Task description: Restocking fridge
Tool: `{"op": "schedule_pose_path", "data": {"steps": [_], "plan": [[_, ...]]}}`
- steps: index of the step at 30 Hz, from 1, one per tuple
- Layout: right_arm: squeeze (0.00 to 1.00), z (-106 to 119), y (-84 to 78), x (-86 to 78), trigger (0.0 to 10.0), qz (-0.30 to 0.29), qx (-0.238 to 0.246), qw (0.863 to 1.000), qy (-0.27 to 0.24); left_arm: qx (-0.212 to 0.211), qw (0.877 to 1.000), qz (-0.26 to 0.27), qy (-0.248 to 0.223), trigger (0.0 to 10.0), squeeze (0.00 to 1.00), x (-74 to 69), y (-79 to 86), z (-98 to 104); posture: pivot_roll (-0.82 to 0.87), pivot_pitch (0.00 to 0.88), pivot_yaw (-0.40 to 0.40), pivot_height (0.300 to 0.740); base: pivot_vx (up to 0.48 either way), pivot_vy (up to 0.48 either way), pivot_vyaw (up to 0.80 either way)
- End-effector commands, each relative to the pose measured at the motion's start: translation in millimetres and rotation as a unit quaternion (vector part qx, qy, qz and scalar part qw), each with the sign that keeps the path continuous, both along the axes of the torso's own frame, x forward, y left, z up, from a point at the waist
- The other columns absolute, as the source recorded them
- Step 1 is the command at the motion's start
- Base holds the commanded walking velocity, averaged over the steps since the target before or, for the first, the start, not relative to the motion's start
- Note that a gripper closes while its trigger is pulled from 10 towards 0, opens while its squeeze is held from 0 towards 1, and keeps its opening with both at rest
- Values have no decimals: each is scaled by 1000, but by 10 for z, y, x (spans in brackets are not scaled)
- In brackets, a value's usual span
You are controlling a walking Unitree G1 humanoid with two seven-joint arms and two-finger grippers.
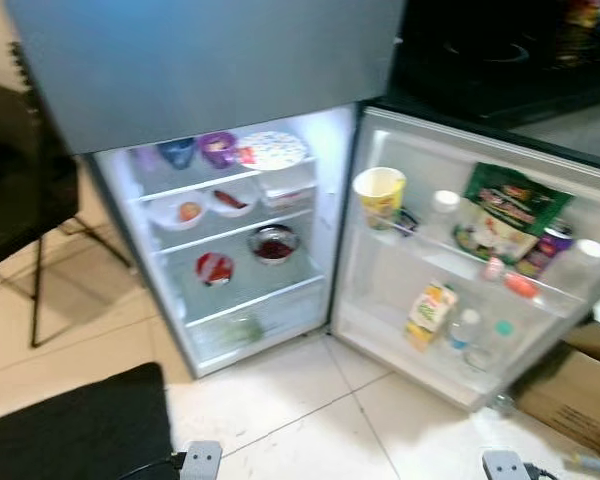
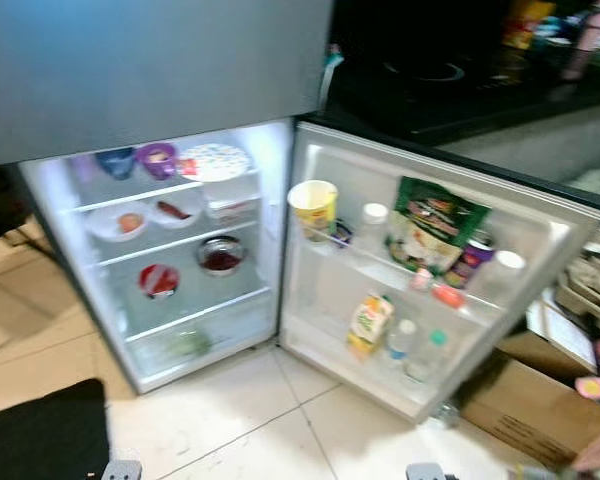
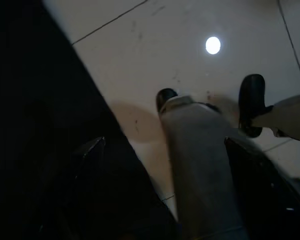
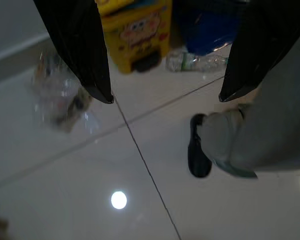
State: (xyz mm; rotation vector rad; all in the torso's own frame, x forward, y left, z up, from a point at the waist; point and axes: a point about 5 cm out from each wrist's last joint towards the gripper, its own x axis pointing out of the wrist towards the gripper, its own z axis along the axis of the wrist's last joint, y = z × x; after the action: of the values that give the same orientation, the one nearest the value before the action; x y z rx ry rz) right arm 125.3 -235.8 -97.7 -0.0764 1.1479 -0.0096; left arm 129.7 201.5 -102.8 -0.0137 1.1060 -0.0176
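One fridge [image 1: 220, 90] stands open, with one door [image 1: 580, 180] swung wide. Inside are three shelves [image 1: 245, 300]. On them: two cups [image 1: 178, 152], one patterned plate [image 1: 272, 150], two white bowls [image 1: 177, 212], one steel bowl [image 1: 274, 243] and one red-lidded tub [image 1: 214, 268]. The door holds one paper cup [image 1: 380, 195], one green bag [image 1: 510, 212], one juice carton [image 1: 430, 313], one can [image 1: 550, 245] and about three bottles [image 1: 463, 328], too blurred to count surely. One cardboard box [image 1: 570, 395] sits on the floor. One chair [image 1: 20, 180] stands at the left.
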Motion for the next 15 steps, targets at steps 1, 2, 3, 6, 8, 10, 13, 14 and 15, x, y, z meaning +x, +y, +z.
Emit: {"op": "schedule_pose_path", "data": {"steps": [1, 2, 3, 6, 8, 10, 13, 14, 15], "plan": [[0, -7, -13, -31, 10000, 0, -1, 1000, 8, 0, 1000, -4, 9, 10000, 0, -32, -3, -13, 3, 0, -44, 740, 0, 0, -781], [0, -7, -13, -31, 10000, 0, -1, 1000, 8, 0, 1000, -4, 9, 10000, 0, -32, -3, -13, 3, 0, -44, 740, 0, 0, -781], [0, -10, -12, -37, 10000, -1, -2, 1000, 8, 1, 1000, -7, 9, 10000, 0, -34, -5, -13, 3, 0, -44, 740, 0, 0, -788], [0, -12, -15, -46, 10000, -2, -6, 1000, 7, 1, 1000, -16, 10, 10000, 0, -40, -11, -16, 3, 0, -44, 740, 0, 0, -263], [0, -13, -12, -49, 10000, -11, 0, 1000, 5, 2, 1000, -14, 11, 10000, 0, -45, -10, -17, 2, 0, -43, 740, 0, -171, 0], [0, -14, -13, -50, 10000, -11, 0, 1000, 6, -1, 1000, -14, 13, 10000, 0, -54, -15, -21, 2, 0, -42, 740, 0, -409, 0], [0, -12, -15, -48, 10000, -10, -1, 1000, 6, -2, 1000, -13, 13, 10000, 0, -59, -15, -22, 3, 0, -43, 740, 0, -472, 0], [0, -12, -14, -45, 10000, -10, -1, 1000, 6, -3, 1000, -13, 14, 10000, 0, -62, -17, -23, 4, 0, -43, 740, 0, -480, 0], [0, -12, -13, -43, 10000, -9, -1, 1000, 6, -3, 1000, -13, 14, 10000, 0, -64, -18, -24, 4, 0, -43, 740, 0, -480, 0]]}}
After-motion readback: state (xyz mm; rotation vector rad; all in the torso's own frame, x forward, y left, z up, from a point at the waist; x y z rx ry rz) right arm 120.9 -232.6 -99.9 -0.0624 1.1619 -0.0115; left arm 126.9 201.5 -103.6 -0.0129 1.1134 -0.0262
